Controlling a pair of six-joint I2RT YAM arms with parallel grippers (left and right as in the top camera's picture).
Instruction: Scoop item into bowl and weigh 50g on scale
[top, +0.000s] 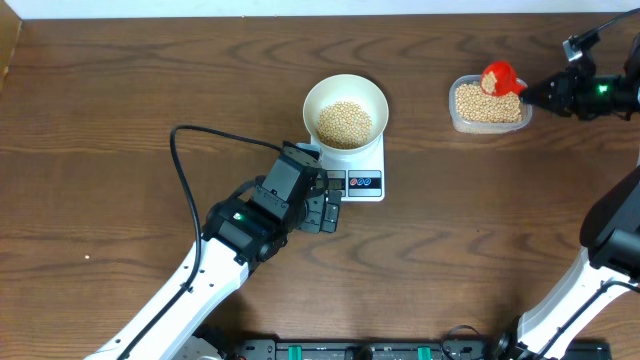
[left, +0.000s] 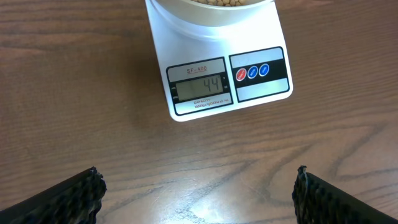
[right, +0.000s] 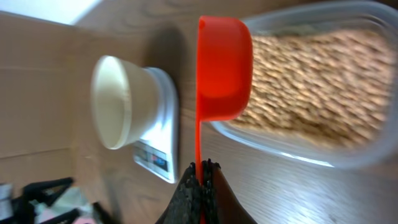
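The white bowl (top: 345, 112) holds pale tan beans (top: 344, 122) and stands on the white scale (top: 362, 180). In the left wrist view the scale (left: 217, 81) has a display (left: 202, 88) reading 44. My left gripper (top: 327, 207) is open and empty just in front of the scale, its fingers wide apart (left: 196, 199). My right gripper (top: 535, 93) is shut on the handle of a red scoop (top: 497, 79), held over the clear tub of beans (top: 488, 105). In the right wrist view the scoop (right: 224, 68) is held open side up over the tub (right: 311, 87).
A black cable (top: 215, 140) loops over the table left of the scale. The left arm (top: 200, 270) runs from the front edge toward the scale. The right arm's base (top: 600, 270) stands at the front right.
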